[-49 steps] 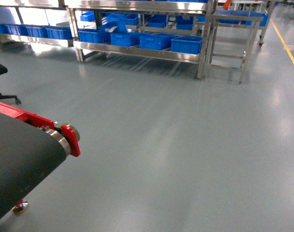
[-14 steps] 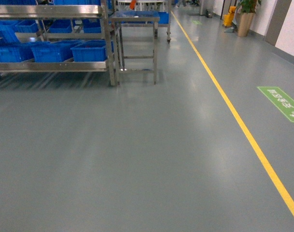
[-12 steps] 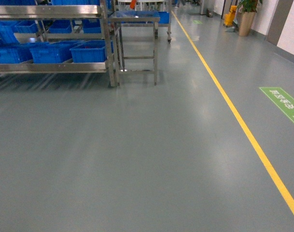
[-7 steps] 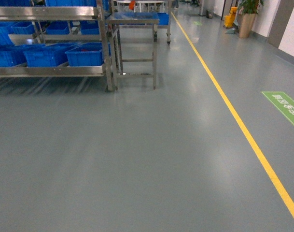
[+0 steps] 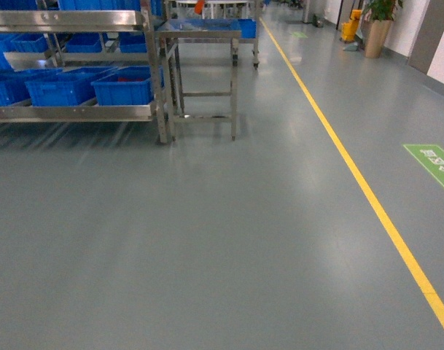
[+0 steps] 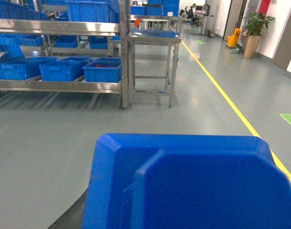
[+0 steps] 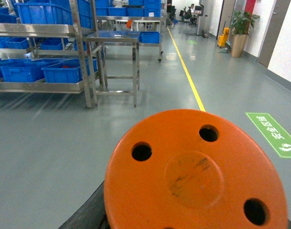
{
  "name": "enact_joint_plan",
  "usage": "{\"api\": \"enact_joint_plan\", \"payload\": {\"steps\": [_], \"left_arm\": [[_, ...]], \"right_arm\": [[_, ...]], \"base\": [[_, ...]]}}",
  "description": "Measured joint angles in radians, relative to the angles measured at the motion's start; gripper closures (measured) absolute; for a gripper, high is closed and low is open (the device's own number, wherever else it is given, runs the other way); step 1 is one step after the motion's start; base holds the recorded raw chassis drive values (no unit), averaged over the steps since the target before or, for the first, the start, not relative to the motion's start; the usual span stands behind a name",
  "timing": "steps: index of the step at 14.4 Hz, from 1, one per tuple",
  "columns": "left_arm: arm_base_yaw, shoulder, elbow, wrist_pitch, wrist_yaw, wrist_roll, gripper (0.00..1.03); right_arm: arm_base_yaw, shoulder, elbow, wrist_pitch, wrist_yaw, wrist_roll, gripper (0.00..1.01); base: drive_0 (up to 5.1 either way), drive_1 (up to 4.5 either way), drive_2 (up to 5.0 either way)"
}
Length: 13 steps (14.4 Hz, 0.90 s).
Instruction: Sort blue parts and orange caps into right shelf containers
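Blue crates (image 5: 123, 86) sit in a row on the low tier of a steel shelf (image 5: 76, 112) at the head view's upper left, well apart from the robot across grey floor (image 5: 207, 240). A blue part (image 6: 188, 183) fills the left wrist view; an orange cap (image 7: 195, 174) (round, with holes) fills the right. Each claw is part-open, holding its thing. A yellow line (image 5: 367, 197) runs along the floor.

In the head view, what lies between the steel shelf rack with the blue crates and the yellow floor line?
A small steel table stands right beside the rack; from there to the yellow line there is only grey floor, as the head view shows.
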Motion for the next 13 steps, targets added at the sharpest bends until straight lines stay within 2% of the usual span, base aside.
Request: {"api": "enact_joint_plan", "payload": {"steps": [13], "left_arm": [[0.000, 0.000, 0.000, 0.001, 0.000, 0.000, 0.60]], "right_arm": [[0.000, 0.000, 0.000, 0.004, 0.000, 0.000, 0.56]], "base": [[0.0, 4.21, -4.2]]}}
